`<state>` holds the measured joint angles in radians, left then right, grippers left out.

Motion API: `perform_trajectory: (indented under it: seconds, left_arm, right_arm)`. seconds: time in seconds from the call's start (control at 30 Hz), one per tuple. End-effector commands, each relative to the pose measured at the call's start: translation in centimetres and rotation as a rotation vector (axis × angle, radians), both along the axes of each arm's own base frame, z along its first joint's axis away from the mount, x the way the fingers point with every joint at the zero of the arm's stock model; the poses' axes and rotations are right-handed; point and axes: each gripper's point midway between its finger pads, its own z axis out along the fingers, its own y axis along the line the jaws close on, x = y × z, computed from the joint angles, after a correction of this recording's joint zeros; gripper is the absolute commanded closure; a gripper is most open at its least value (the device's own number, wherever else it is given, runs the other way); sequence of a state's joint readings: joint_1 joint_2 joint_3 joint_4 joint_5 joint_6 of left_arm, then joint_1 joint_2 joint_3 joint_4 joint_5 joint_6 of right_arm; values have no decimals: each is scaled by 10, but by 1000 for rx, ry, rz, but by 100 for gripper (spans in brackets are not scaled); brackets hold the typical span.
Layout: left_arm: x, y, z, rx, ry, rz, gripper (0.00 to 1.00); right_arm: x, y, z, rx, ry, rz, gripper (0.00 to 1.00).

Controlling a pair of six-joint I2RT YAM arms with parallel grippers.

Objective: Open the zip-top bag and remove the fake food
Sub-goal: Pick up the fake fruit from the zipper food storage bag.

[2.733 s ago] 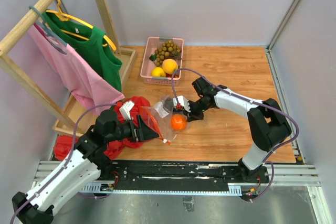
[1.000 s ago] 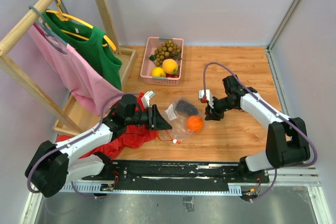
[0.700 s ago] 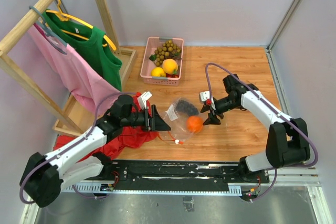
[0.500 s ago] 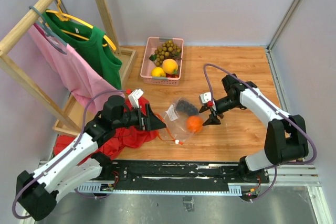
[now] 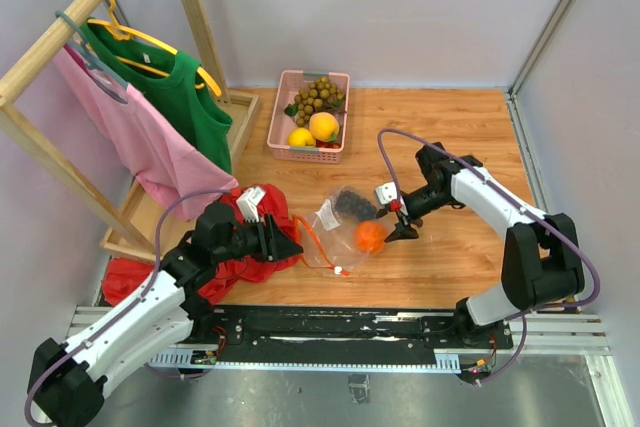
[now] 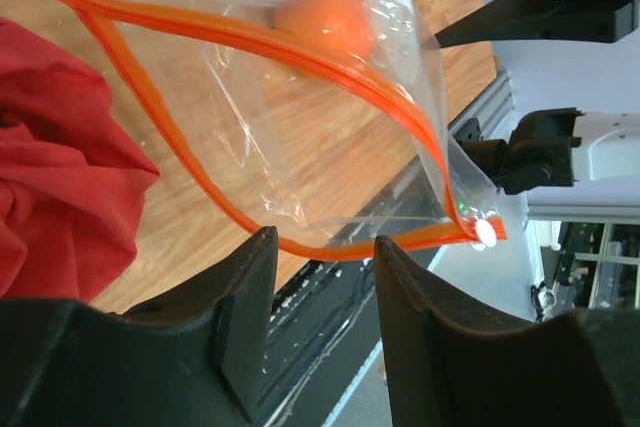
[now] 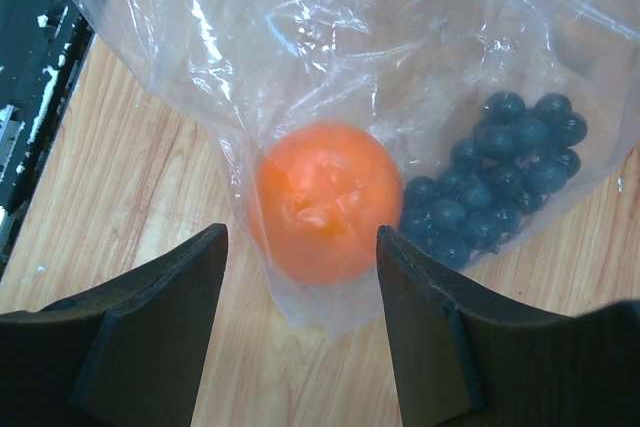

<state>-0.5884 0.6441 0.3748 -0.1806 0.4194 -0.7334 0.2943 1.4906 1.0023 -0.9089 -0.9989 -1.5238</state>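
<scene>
Zip-top bag [image 5: 330, 237], printed "我是环保": orange [image 7: 322, 202] and dark purple bunch [image 7: 510, 162] are contained. Pink basket [image 5: 300, 74]: fruit [image 5: 322, 125] is held. Left gripper [image 6: 322, 244], right gripper [image 7: 300, 242]: jaws are spread, empty.

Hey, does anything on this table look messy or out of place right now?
Yes: the crumpled red cloth lies heaped at the near-left edge of the wooden table, apparently trailing over the side, while the pink shirt and green shirt hang neatly on the wooden rack.
</scene>
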Motion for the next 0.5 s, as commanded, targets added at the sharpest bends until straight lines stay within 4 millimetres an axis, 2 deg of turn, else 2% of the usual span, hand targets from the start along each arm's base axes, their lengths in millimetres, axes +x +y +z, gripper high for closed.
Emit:
perform_trajectory:
  seconds: [0.0,0.23,0.47]
  left_arm:
    - [15,-13,7,-60,-65,-15,54]
    - [21,-33,10,-129,-64,-69,56]
    - [17,-47,-11,-124,5,-100,53]
  right_arm:
    - [-3,-1,-12,-41,-11,23,37]
    - [1,-2,-28,-101,-40,31,35]
    - [5,-1,-46,-178,-74,66,35]
